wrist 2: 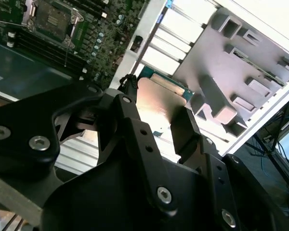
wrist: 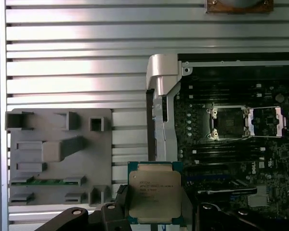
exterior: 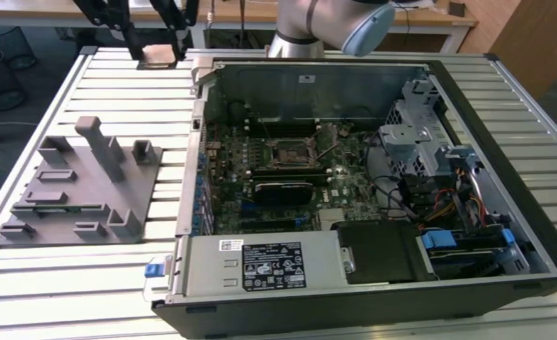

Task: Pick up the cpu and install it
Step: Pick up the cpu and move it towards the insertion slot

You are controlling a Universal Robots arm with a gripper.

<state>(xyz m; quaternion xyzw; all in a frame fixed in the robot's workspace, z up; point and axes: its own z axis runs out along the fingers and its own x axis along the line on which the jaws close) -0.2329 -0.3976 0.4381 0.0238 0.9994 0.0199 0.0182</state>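
First wrist view has my gripper (wrist: pixel 155 208) clamped on the one cpu (wrist: pixel 154 191), my two fingers (wrist: pixel 119 206) pressing on opposite edges and its silvery top turned to that camera. I hold it in the air, touching nothing else. Behind it lie the slatted table (wrist: pixel 77 77), one grey tray (wrist: pixel 58 120) and one open case (wrist: pixel 164 72), tray and case side by side. One socket (wrist: pixel 229 121) sits on the board inside the case, its frame swung open, well apart from the cpu. One green memory stick (wrist: pixel 47 182) lies in a tray slot. In the second wrist view the cpu sits between the same two fingers, with the tray beyond. In the exterior view the tray is on the exterior view's left of the case.
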